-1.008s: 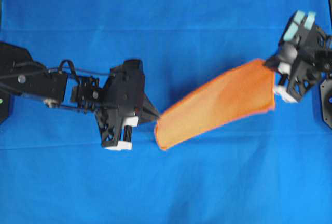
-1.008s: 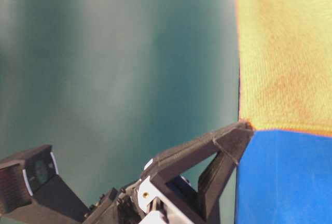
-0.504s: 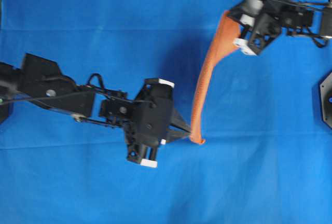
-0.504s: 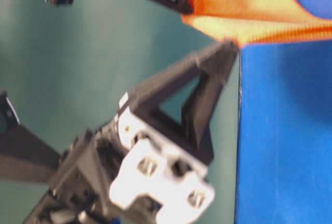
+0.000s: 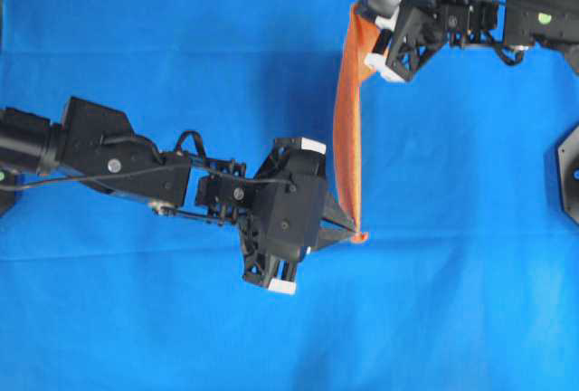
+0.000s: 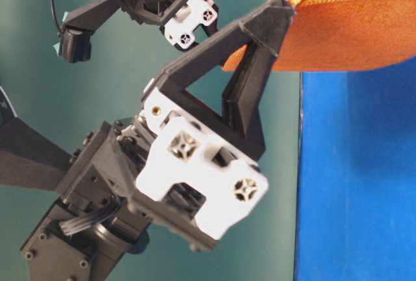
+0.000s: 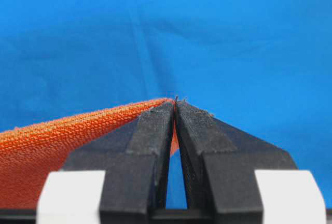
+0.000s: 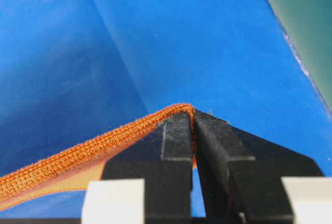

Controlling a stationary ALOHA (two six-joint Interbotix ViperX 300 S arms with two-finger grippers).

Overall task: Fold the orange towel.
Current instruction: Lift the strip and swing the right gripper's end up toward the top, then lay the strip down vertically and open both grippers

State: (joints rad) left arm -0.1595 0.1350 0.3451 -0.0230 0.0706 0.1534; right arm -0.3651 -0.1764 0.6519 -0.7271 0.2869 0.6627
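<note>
Orange towel (image 5: 347, 128) hangs stretched edge-on above the blue table cover (image 5: 136, 38), held clear between two arms. Left gripper (image 5: 355, 231) is clamped tight on its near corner; right gripper (image 5: 364, 18) is pinched on the far corner. Whether it hangs doubled cannot be judged from overhead.

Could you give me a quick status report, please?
Left gripper and right gripper shut on orange towel corners. Towel stretched between them, airborne. Nothing in the way.

bright blue cloth (image 5: 136, 29) covering the table, faint creases, plain teal, possibly wall (image 6: 39, 99), behind
</note>
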